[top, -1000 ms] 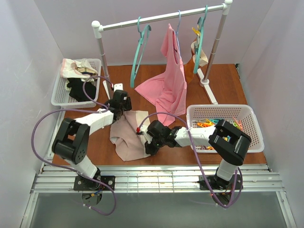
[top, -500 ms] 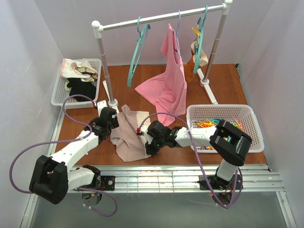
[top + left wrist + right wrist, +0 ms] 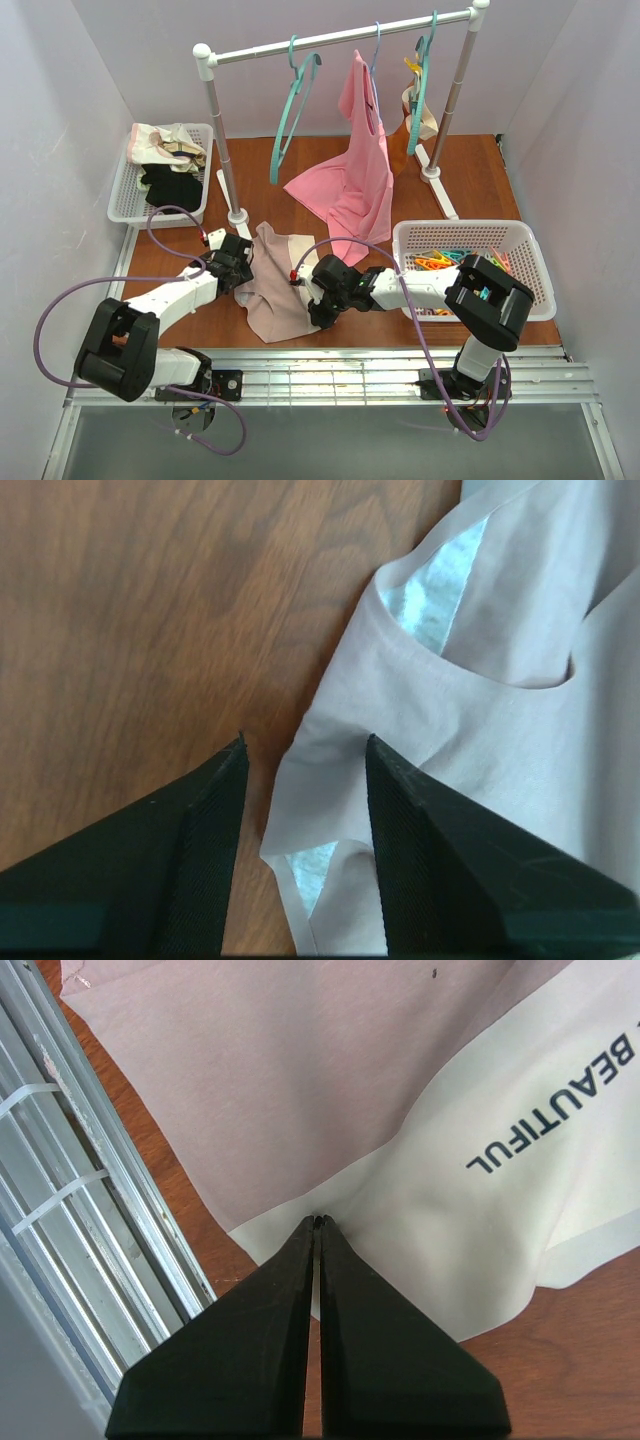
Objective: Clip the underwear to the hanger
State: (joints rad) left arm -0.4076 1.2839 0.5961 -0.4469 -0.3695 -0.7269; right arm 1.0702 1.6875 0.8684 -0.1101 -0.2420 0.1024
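Note:
The pale pink-beige underwear (image 3: 275, 285) lies flat on the wooden table, its cream strip toward the right arm. My left gripper (image 3: 243, 268) is low at the garment's left edge. In the left wrist view it (image 3: 305, 742) stands open, and a corner of the underwear (image 3: 480, 730) lies between the fingers. My right gripper (image 3: 316, 297) is shut, its tips (image 3: 319, 1220) pinching the cream printed band of the underwear (image 3: 300, 1080), which puckers there. The teal hanger (image 3: 290, 110) hangs on the rail at the back left, away from both grippers.
A bright pink top (image 3: 355, 170) hangs mid-rail and drapes onto the table behind the underwear. Another teal hanger (image 3: 420, 90) with a yellow clip hangs at the right. A white basket (image 3: 530, 290) of clothespins sits right, a clothes basket (image 3: 125, 200) left. The rail's base (image 3: 238, 215) stands near my left gripper.
My left arm pulled back toward the front and settled low at the underwear's left edge, its jaws narrowing around the corner. The right gripper stayed shut in place.

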